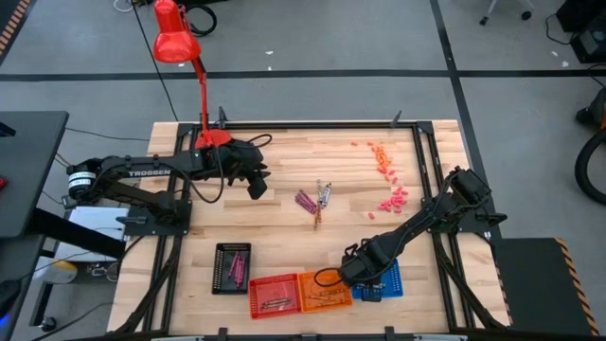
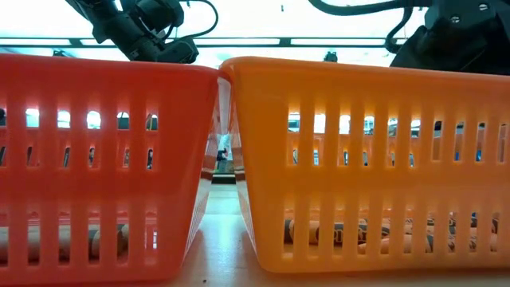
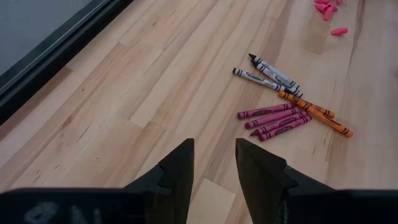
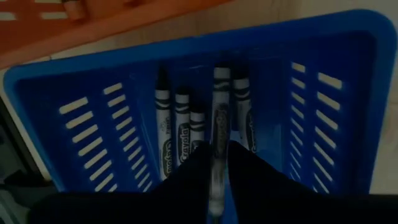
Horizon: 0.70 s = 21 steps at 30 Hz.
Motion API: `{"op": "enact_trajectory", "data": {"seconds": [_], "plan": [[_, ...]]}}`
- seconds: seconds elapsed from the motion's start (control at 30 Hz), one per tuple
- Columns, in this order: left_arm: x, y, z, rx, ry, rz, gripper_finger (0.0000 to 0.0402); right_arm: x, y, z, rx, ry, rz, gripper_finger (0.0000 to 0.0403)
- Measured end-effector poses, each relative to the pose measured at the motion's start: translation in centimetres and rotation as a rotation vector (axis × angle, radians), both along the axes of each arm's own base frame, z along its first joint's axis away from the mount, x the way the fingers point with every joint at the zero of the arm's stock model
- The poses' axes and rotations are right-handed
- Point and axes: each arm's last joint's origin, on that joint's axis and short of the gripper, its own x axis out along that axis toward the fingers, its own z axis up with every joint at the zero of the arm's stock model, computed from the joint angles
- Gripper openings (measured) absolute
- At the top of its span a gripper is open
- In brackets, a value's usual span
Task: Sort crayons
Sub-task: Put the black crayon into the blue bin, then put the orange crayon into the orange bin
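Several crayons lie loose at the table's middle: magenta ones (image 1: 305, 201) (image 3: 277, 118), orange ones (image 3: 314, 112) and three grey-white ones (image 1: 325, 192) (image 3: 267, 73). My left gripper (image 1: 256, 182) (image 3: 214, 162) is open and empty, above bare wood to the left of this heap. My right gripper (image 1: 365, 275) (image 4: 217, 168) is over the blue basket (image 1: 386, 281) (image 4: 336, 50) and is shut on a grey-white crayon (image 4: 220, 112). Several more grey-white crayons (image 4: 180, 134) lie on the basket's floor. My right gripper pinches the grey-white crayon's near part (image 4: 217, 152) between its two fingers. The crayon runs on forward past the fingertips, along the fingers. Its far end (image 4: 221, 74) is inside the blue basket, beside the crayons lying there. Whether it touches the floor, I cannot tell.
A black basket (image 1: 232, 267), a red basket (image 1: 275, 294) (image 2: 103, 159) and an orange basket (image 1: 324, 289) (image 2: 366, 159) stand in a row along the near edge, left of the blue one. Small pink bits (image 1: 393, 201) and orange bits (image 1: 382, 159) lie far right. A red lamp (image 1: 175, 43) stands at the far left.
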Motion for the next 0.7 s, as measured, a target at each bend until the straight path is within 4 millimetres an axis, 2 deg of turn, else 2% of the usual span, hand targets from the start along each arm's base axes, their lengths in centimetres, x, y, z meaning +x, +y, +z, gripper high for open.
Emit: {"op": "enact_trajectory", "data": {"seconds": [0.17, 0.33, 0.53, 0.7], "plan": [[0.0, 0.0, 0.0, 0.000, 0.000, 0.000, 0.0130, 0.0, 0.1, 0.0, 0.031, 0.010, 0.002, 0.0084], [0.0, 0.0, 0.0, 0.000, 0.000, 0.001, 0.0130, -0.1, 0.2, 0.5, 0.157, 0.066, 0.028, 0.0096], [0.0, 0.0, 0.0, 0.000, 0.000, 0.000, 0.0130, -0.4, -0.3, 3.1, 0.259, 0.008, 0.078, 0.0095], [0.0, 0.0, 0.0, -0.001, 0.000, 0.001, 0.0130, -0.7, -1.7, 6.0, 0.271, -0.105, 0.069, 0.0094]]}}
